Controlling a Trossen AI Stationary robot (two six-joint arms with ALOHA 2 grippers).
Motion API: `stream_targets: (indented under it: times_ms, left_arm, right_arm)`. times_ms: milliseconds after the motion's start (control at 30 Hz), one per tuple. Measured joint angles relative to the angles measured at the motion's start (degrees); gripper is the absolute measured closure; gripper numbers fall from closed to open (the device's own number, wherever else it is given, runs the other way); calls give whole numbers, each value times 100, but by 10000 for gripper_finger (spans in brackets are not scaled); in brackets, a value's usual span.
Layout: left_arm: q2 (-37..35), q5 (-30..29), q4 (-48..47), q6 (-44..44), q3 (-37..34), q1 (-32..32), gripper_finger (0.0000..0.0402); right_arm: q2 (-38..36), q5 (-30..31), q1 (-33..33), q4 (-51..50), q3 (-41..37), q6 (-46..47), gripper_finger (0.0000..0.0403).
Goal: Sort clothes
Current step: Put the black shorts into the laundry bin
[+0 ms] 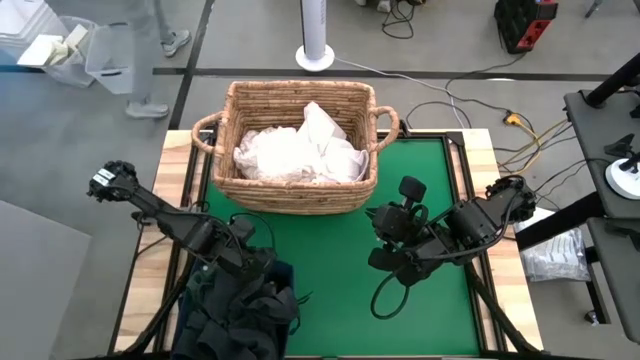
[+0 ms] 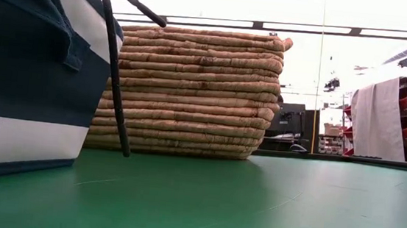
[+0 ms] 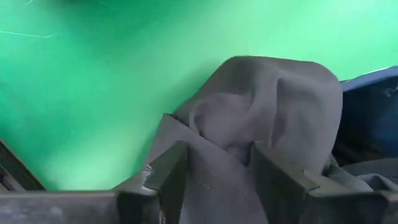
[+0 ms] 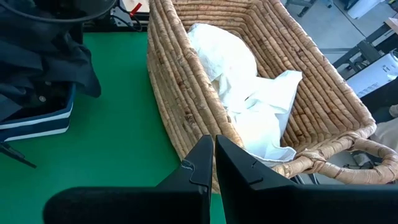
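Your left gripper (image 3: pixel 214 171) is closing on a dark grey garment (image 3: pixel 261 118), fabric bunched between both fingers; only the left wrist view shows that. From above, the same gripper (image 1: pixel 243 262) sits over the navy bin (image 1: pixel 275 272) at the tabletop's near left, heaped with dark clothes (image 1: pixel 240 315). Your right gripper (image 4: pixel 214 163) has its fingers pressed together on nothing, hovering over the green mat (image 1: pixel 420 190) beside the wicker basket (image 1: pixel 225 130). The white clothes (image 1: pixel 300 150) lie inside that basket. The low view shows only the basket wall (image 2: pixel 191 91) and bin side (image 2: pixel 21 91), no grippers.
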Motion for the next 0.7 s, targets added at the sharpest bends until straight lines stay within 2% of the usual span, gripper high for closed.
stream_targets:
  times_ms: [233,533,700]
  left_arm:
    - [2,-143,5,45,-7,0,294]
    - [2,-304,5,108,-7,0,389]
    - [0,-308,5,149,-5,0,398]
  right_arm:
    - [0,-4,0,0,-1,0,390]
    - [0,9,-1,0,-2,0,390]
    - [-1,42,0,0,-2,0,390]
